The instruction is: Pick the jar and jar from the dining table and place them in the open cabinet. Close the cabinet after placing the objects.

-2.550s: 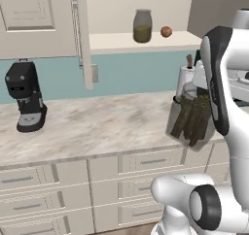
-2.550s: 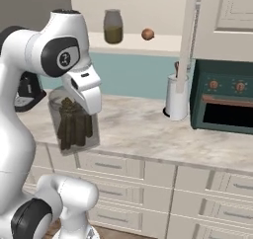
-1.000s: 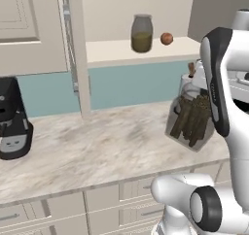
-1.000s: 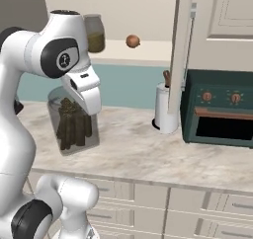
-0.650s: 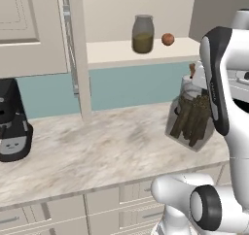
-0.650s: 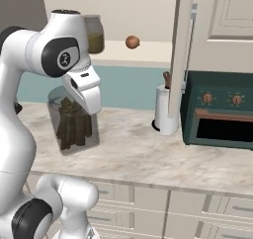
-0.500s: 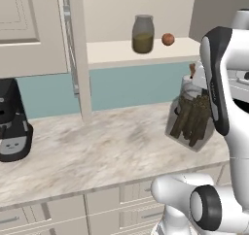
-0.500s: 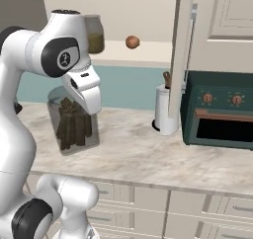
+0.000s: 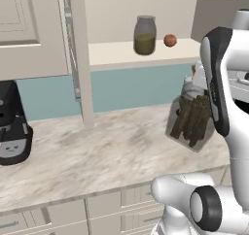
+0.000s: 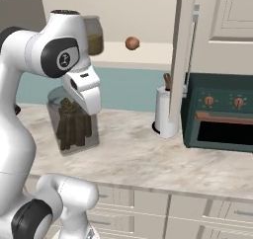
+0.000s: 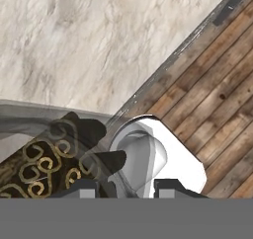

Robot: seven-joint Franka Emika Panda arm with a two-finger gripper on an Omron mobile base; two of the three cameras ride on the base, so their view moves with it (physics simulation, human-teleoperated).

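Holding the large jar (image 9: 190, 123) tilted above the marbled counter (image 9: 97, 151)
Gripper (image 11: 121, 186) fingers clamped on its rim; small green jar (image 9: 145, 34) far beyond them on the cabinet shelf (image 9: 116, 52)

The arm (image 9: 216, 78) hides the right side of the stick jar (image 9: 190, 122). In the right base view it also covers part of the olive jar (image 10: 94, 35). Left of the stick jar, the coffee machine (image 9: 12, 127) is cut by the picture's edge.

Small jar (image 9: 145, 35) & ball (image 9: 169, 40) on cabinet shelf (image 9: 116, 53), ball to its right. Big jar (image 9: 190, 120) held above tabletop (image 9: 97, 156), below shelf. Coffee maker (image 9: 13, 125) far left.
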